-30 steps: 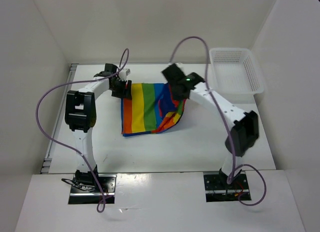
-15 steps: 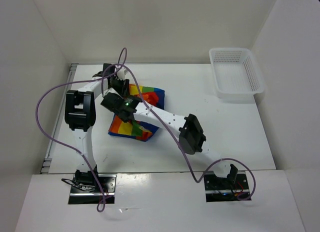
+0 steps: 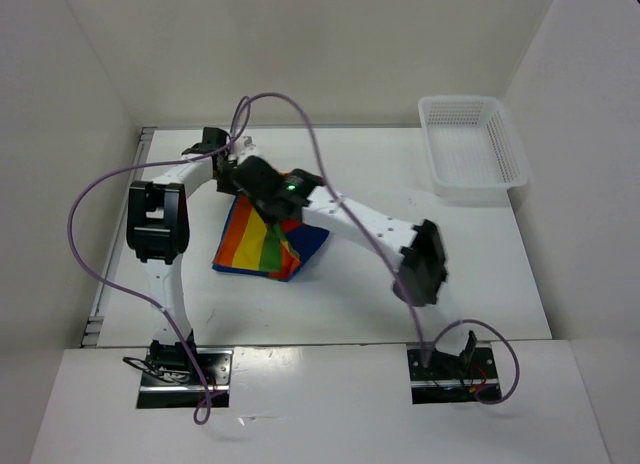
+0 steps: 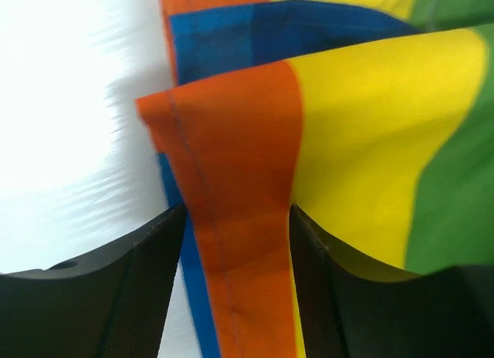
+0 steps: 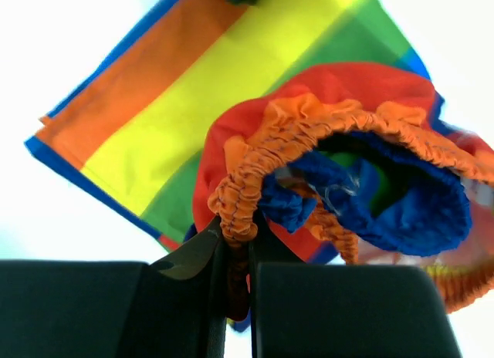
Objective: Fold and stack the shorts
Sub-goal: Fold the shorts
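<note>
Gripping on the right side only here: the left gripper [image 4: 235, 219] has its two dark fingers open over an orange-striped hem of the shorts [image 3: 255, 249], the cloth showing across the whole gap between them. Over to the right gripper [image 5: 235, 250], jaws pinched nearly together on the gathered orange elastic waistband, which loops up and away with blue fabric bunched inside it (a tight pinch, hardly any gap showing). From above, the two grippers sit close together at the far left of the table [image 3: 380, 294], and the shorts fan out from them toward the near side in a rainbow wedge of orange, yellow, green and blue. The white mesh basket [image 3: 468, 192] stands well apart at the far right corner
</note>
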{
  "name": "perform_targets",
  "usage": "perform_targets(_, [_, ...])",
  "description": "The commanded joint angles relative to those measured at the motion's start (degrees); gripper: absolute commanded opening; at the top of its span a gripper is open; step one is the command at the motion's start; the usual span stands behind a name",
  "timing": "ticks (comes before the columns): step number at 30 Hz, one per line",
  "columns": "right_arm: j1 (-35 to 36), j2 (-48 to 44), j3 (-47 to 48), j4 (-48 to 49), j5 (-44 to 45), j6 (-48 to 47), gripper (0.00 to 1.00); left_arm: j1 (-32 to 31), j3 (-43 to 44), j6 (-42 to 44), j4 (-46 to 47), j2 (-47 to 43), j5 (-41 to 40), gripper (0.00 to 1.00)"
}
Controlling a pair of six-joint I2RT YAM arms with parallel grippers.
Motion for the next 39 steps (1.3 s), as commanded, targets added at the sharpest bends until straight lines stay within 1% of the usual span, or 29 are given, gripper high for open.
perform_targets(1, [-6.57,-21.16,-19.84,12.53,-4.73,5.61,0.00,0.77,-1.25,0.32,-2.25,-3.28,-7.42,0.63])
perform_targets(2, [-8.69,-25.38,-25.61,17.87,-7.39,7.56,0.00,0.77,-1.25,0.32,-2.86,-3.28,-9.09,0.63])
perform_targets(3, [-10.79,-32.38,-35.68,19.66,-9.51,9.58,0.00,0.77,-1.25,0.32,-2.87,-2.76,-11.37,0.63])
perform_targets(4, [-14.91,-35.15,-39.96,20.64,-12.57,13.25,0.00,0.77,-1.25,0.32,-3.57,-2.06,-11.91,0.63])
perform_targets(5, [-16.60,-37.44,-43.48,20.65,-14.00,14.77,0.00,0.77,-1.94,0.32,-3.57,-2.05,-11.92,0.63])
perform_targets(6, [-18.18,-41.21,-49.78,21.78,-15.32,15.83,0.00,0.77,-2.47,0.32,-3.57,-2.05,-11.92,0.63])
perform_targets(7, [-19.42,-42.72,-52.80,22.40,-16.46,17.40,0.00,0.77,-2.48,0.32,-3.57,-2.05,-11.92,0.63])
perform_targets(8, [-21.69,-44.13,-55.61,23.10,-18.56,18.03,0.06,0.77,-3.35,0.32,-3.57,-2.05,-11.92,0.63])
perform_targets(9, [-22.76,-45.27,-60.78,24.41,-19.36,18.82,0.13,0.77,-3.36,0.32,-3.57,-2.05,-12.62,0.63])
perform_targets(12, [-26.98,-47.65,-68.44,24.43,-20.08,22.33,0.26,0.77,-3.36,0.32,-3.57,-1.53,-14.90,0.63])
perform_targets(14, [-29.87,-48.27,-72.93,24.43,-21.30,25.05,0.34,0.77,-3.36,0.32,-3.57,-1.53,-15.44,0.63])
perform_targets(16, [-31.38,-48.27,-75.14,23.82,-22.00,26.73,0.50,0.77,-5.02,0.32,-3.05,-1.53,-16.75,0.63])
perform_targets(18, [-33.74,-48.27,-77.51,23.20,-22.01,28.84,0.62,0.77,-5.72,0.32,-2.52,-1.53,-17.28,0.63])
perform_targets(19, [-34.63,-48.88,-78.05,21.63,-20.79,29.46,0.66,0.77,-6.25,0.32,-2.52,-2.14,-17.28,0.63])
perform_targets(22, [-38.23,-51.43,-78.06,17.49,-15.61,30.51,0.69,0.77,-6.78,0.32,-2.52,-3.80,-18.68,0.63])
perform_targets(23, [-38.24,-53.44,-76.23,16.61,-14.37,30.52,0.73,0.77,-7.39,0.32,-2.52,-4.42,-19.47,0.63])
perform_targets(24, [-38.24,-54.24,-75.08,15.73,-12.27,29.82,0.84,0.77,-7.40,0.32,-1.91,-5.12,-19.48,0.63])
perform_targets(25, [-38.24,-54.77,-73.68,13.20,-10.95,29.81,0.84,0.77,-7.40,0.32,-1.90,-6.52,-21.22,0.63])
perform_targets(28, [-38.24,-55.39,-67.79,9.06,-6.90,29.11,0.84,0.77,-6.79,0.32,-2.51,-9.51,-21.76,0.65])
perform_targets(29, [-38.24,-56.09,-65.86,9.05,-6.89,28.33,0.84,0.77,-6.78,0.32,-2.52,-10.48,-21.76,0.65])
perform_targets(30, [-38.24,-56.71,-65.32,9.83,-7.50,27.62,0.81,0.24,-6.26,0.32,-3.04,-11.62,-20.89,0.65])
perform_targets(31, [-37.63,-56.71,-65.31,10.88,-9.51,27.62,0.72,-0.28,-6.26,0.32,-3.05,-14.42,-20.02,0.66])
perform_targets(32, [-37.62,-56.71,-64.79,14.28,-11.18,26.83,0.66,-0.98,-6.26,0.32,-3.57,-15.84,-18.01,0.66])
perform_targets(33, [-36.84,-55.75,-64.78,16.32,-12.76,26.13,0.58,-3.08,-6.26,0.32,-4.27,-17.24,-16.85,0.66])
perform_targets(34, [-36.83,-54.61,-64.78,19.91,-15.48,26.12,0.44,-4.32,-6.26,0.32,-4.80,-19.87,-15.71,0.66])
perform_targets(35, [-36.31,-53.21,-64.78,21.34,-16.72,26.12,0.37,-6.86,-6.26,0.32,-6.72,-20.77,-13.52,0.66])
perform_targets(36, [-36.30,-49.54,-64.17,22.57,-17.43,26.12,0.30,-8.01,-5.74,0.32,-8.04,-21.30,-12.11,0.66])
perform_targets(37, [-36.30,-47.50,-62.78,23.71,-17.96,26.12,0.20,-8.98,-5.21,0.32,-9.62,-21.30,-10.09,0.66])
perform_targets(39, [-36.30,-43.46,-61.36,26.78,-18.76,25.60,0.14,-11.00,-6.59,0.32,-13.13,-21.30,-3.70,0.66])
